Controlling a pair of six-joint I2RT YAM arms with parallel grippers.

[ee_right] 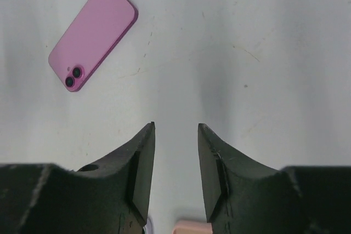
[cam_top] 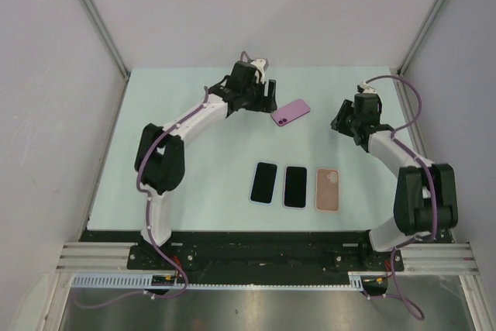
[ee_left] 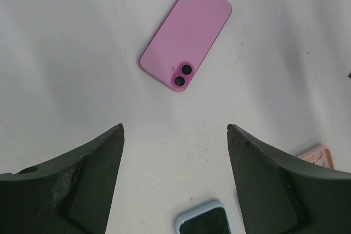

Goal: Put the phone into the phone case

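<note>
The overhead view alone takes in the whole pale green table (cam_top: 203, 185) and both arms. A glossy pink phone (cam_top: 291, 112) lies flat, back up and at a slant, near the middle of the far edge, touched by neither arm. The left gripper (cam_top: 262, 100) hangs just beside it on the left. The right gripper (cam_top: 346, 123) is well apart on the right, towards the far right corner. Nearer the front edge three flat things lie in a row, apart from one another: a dark slab with a pale blue rim (cam_top: 264, 182), a plain black slab (cam_top: 295, 186) and a salmon-pink phone case (cam_top: 328, 189).

The left wrist view shows more closely the phone's (ee_left: 185, 34) two ringed camera lenses at its nearer corner. The left gripper (ee_left: 175, 129) has its jaws spread wide, with part of the blue-rimmed slab in view between them. The blue-rimmed slab (ee_left: 203, 220) is cut off by the frame's edge, and the case is partly hidden behind the right-hand finger.

The right wrist view shows the phone (ee_right: 92, 35) up in its left corner, and the right gripper (ee_right: 176, 126) released, with a narrow empty gap between its dark fingers (ee_right: 137, 168). A salmon-coloured sliver (ee_right: 189, 227) peeps out at the bottom edge, too little to identify.

From above, both pairs of jaws can be made out in front of the wrists. Whether the two dark slabs are phones or fitted cases is hard to make out.
</note>
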